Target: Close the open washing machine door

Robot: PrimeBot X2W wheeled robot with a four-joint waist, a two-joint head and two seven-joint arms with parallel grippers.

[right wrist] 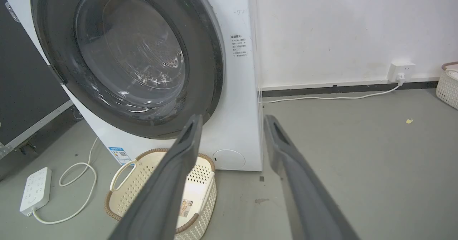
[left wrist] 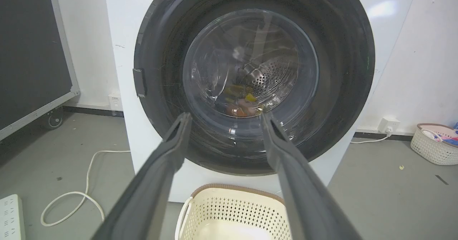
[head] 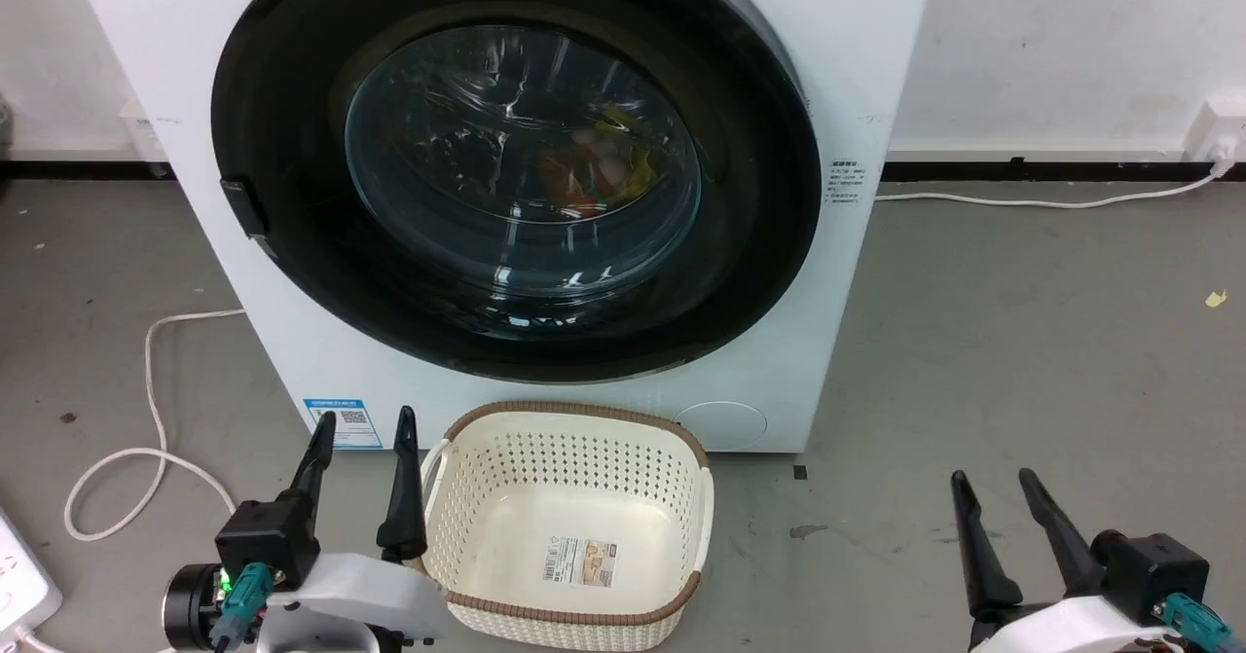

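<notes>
Centrally, the washing machine [head: 866, 69] is standing on the grey floor [head: 1022, 322], white and front-loading, backing onto a pale wall.

- Washing machine door [head: 521, 162]: round, with a glossy black rim and bulging glass, it is lying against the washing machine's front and covering the porthole. I cannot tell whether it is latched.
- Coloured laundry [head: 594, 171]: it is showing through the glass, inside the washing machine's drum.
- Blue sticker [head: 336, 422]: it is sitting at the washing machine's lower left corner.
- Cream perforated basket [head: 467, 536]: it is resting on the floor just in front of the washing machine, below the door.
- Left end effector [head: 365, 417]: it is hovering before the washing machine's lower left corner, beside the basket, with its fingers spread wide and gripping nothing.
- Right end effector [head: 993, 478]: it is hanging well off to the washing machine's right, over bare floor, with its fingers parted and carrying nothing.
- White cable [head: 151, 380]: it is looping across the floor left of the washing machine, toward a power strip [head: 19, 575].
- Second basket [left wrist: 433, 147]: it is standing by the wall, well to the washing machine's right.
</notes>
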